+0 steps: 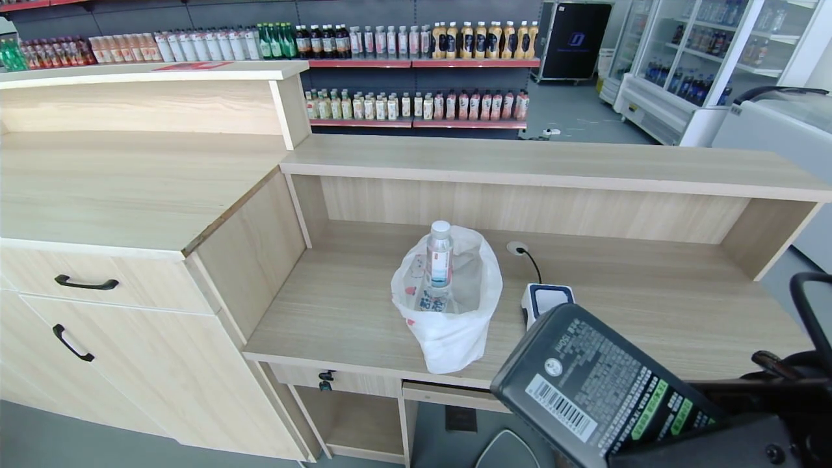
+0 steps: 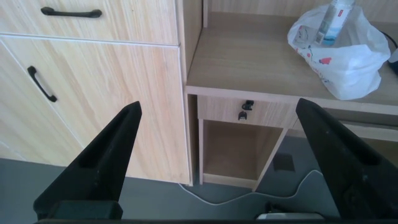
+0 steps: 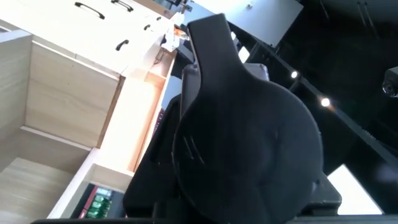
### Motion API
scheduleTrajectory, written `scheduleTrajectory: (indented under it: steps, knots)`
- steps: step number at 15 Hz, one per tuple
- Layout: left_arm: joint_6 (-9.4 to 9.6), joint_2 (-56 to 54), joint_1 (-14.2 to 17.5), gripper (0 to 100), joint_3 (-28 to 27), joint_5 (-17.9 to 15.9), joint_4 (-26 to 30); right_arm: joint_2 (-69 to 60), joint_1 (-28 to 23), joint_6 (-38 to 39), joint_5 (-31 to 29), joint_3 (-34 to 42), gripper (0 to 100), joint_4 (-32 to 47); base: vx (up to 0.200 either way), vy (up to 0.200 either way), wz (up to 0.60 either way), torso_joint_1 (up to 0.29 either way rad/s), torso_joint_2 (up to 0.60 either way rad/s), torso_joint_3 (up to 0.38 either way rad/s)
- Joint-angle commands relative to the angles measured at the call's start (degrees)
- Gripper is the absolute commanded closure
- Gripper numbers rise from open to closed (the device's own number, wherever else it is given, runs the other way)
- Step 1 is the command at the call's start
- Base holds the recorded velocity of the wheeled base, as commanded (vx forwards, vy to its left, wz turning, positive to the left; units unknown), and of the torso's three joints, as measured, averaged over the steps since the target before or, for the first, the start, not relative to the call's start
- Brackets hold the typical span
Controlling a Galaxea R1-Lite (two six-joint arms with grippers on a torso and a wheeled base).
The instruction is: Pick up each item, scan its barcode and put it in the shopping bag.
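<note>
A: What sits at the far left?

B: A light wooden cabinet [image 1: 130,305] with black handles, standing against the left end of the tabletop [image 1: 650,305]. The left end effector [image 2: 219,102] is held well above the tabletop's height, its two dark fingers [image 2: 102,162] spread wide with nothing between them.

A: And on the tabletop?

B: Toward its near edge, left of centre, stands the white shopping bag [image 1: 448,325], mouth open. A clear water bottle [image 1: 440,260] with a white cap stands upright inside it, its top rising above the rim.

A: To the right of the bag?

B: Just beside it is the barcode scanner [image 1: 545,300], a small white unit with a dark-framed window facing up. A black cable [image 1: 532,260] runs from it to a round hole farther back.

A: And the item being handled?

B: A black package [image 1: 598,383] is held in the air, nearer than the scanner and right of the bag, tilted, its white barcode label facing up. The right end effector [image 1: 689,442] is closed on its near right end; one dark finger shows across its front.
</note>
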Motion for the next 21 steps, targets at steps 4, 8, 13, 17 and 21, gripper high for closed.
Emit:
scheduleTrajectory:
  steps: [4,8,13,17,21]
  knots:
    - [-0.01,0.0,0.0,0,0.0,0.0,0.0,-0.5,0.0,0.0,0.0,0.1,100,0.0,0.0,0.0,0.0,0.0,0.0,0.0]
    - [-0.01,0.0,0.0,0,0.0,0.0,0.0,-0.6,0.1,-0.5,0.4,0.1,100,0.2,0.0,0.0,0.0,0.0,0.0,0.0]
    - [-0.01,0.0,0.0,0,0.0,0.0,0.0,-0.5,-10.6,10.5,-2.2,-1.4,100,0.2,0.0,0.0,0.0,0.0,0.0,0.0]
    - [-0.01,0.0,0.0,0,0.0,0.0,0.0,-6.8,-43.6,49.5,-10.4,2.7,100,1.2,0.0,0.0,0.0,0.0,0.0,0.0]
    - [-0.01,0.0,0.0,0,0.0,0.0,0.0,-9.1,-57.3,75.5,-11.1,2.2,100,0.5,0.0,0.0,0.0,0.0,0.0,0.0]
